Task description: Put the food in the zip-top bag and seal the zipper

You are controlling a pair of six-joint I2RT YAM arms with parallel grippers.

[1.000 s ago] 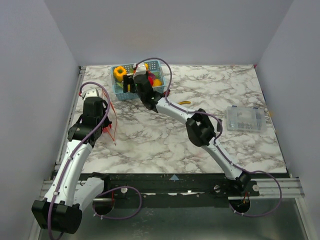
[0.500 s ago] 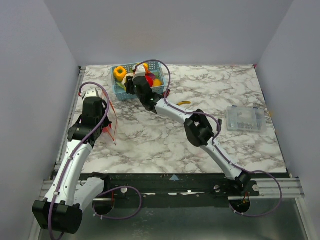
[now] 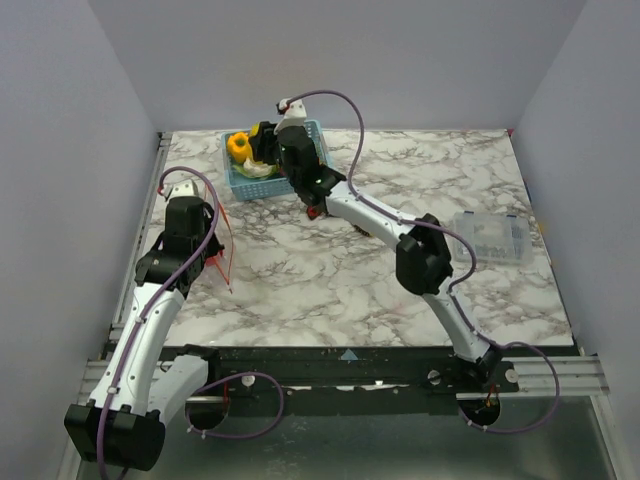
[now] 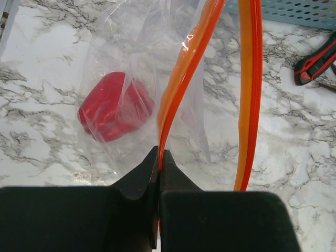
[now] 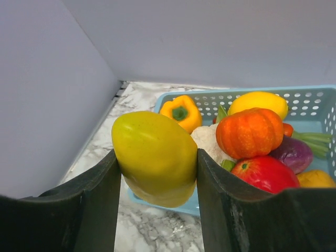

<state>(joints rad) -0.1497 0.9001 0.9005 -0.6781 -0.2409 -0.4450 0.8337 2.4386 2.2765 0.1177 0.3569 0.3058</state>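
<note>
We see the right gripper (image 5: 157,160) clamped on a yellow-green fruit (image 5: 152,142), one dark finger pressed against each of its sides. The fruit hangs above the near left corner of the blue basket (image 5: 315,97). Inside the basket we count a yellow pepper (image 5: 180,112), a yellow lemon (image 5: 258,101), an orange pumpkin (image 5: 249,131), a purple eggplant (image 5: 294,152) and a red fruit (image 5: 262,173), packed close together, with a pale cauliflower (image 5: 207,139) between the pepper and the pumpkin. From above, the basket sits at the far left of the marble table (image 3: 330,280), with the right arm stretched across to it.

The left gripper (image 4: 159,160) is closed tight, its jaws pinching one length of the zipper (image 4: 181,89). That red-orange strip runs up and away from the fingertips. A second length of strip stands apart to the right, so we see the mouth held open. The zip-top bag (image 4: 131,47) spreads out beyond the fingers, clear and wrinkled, and a red food piece (image 4: 113,110) lies inside it, to the left of the pinched strip. Past the bag we see the handle of the pliers (image 4: 315,63) on the marble, close to the basket's wall. From above, a clear lidded box (image 3: 488,237) sits well apart at the table's right side.
</note>
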